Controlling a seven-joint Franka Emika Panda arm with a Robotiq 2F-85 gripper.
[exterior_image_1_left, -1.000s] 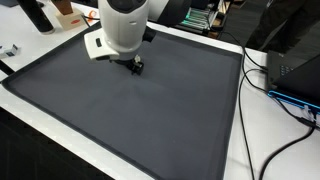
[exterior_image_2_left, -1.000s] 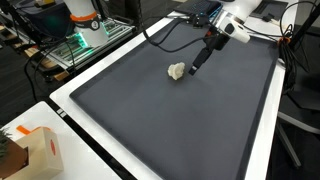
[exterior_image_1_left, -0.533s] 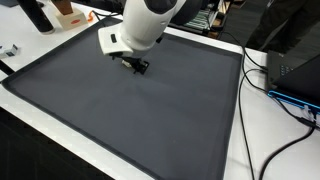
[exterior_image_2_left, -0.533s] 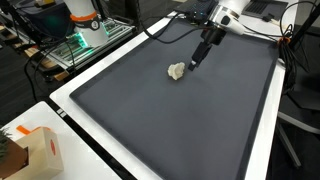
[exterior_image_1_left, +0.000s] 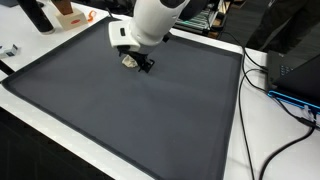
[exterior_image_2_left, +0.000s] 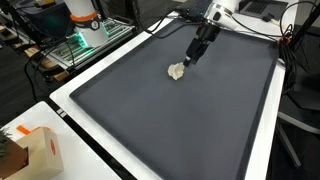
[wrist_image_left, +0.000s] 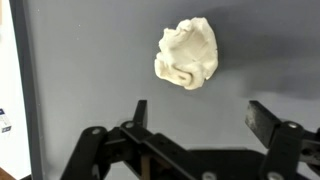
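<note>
Grey rubbery mat (exterior_image_2_left: 170, 120) covers nearly all of the white-edged table (exterior_image_1_left: 237, 120), and on it lies a small crumpled lump of off-white material (wrist_image_left: 187, 54); whether it is clay or dough I cannot tell. My black two-fingered tool (wrist_image_left: 200, 110) has its fingers spread wide with nothing between them. In the wrist view the lump sits just ahead of the fingertips, inside the span of the gap but nearer one finger than the other, and clear of both. In an exterior view the tool (exterior_image_2_left: 192, 58) hangs well above and slightly beyond the lump (exterior_image_2_left: 177, 71); in an exterior view from the opposite side the lump (exterior_image_1_left: 128, 58) peeks out right beside the tool (exterior_image_1_left: 143, 64). By my reading the approach is only partly done, and the grasp itself not begun: no contact, no closing, and the lump rests flat on the mat. Compared with a second ago, I have brought the tool a little way sideways across the mat, from a start already roughly over the lump. The lump has not shifted in that time, and the fingers have stayed as wide as they were.
</note>
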